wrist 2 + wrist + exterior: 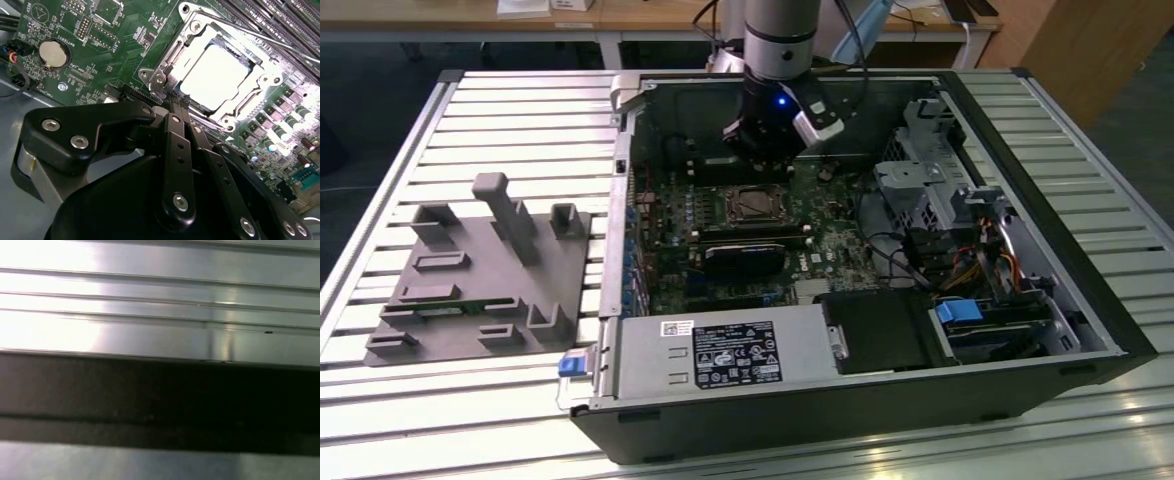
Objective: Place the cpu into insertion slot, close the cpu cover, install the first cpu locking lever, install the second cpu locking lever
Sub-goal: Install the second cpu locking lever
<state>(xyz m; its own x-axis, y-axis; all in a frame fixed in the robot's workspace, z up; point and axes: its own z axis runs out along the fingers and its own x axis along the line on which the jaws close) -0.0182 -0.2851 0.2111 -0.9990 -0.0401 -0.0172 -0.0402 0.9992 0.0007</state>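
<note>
End effector [175, 100] pressed together beside cpu cover [165, 60], cpu [215, 75] seated under it

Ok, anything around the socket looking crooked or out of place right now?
Nothing stands out. In the second wrist view the cpu lies flat and square in the insertion slot, framed evenly by the cpu cover. The gripper sits at the cover's near edge. No loose parts show on the green board.
</note>
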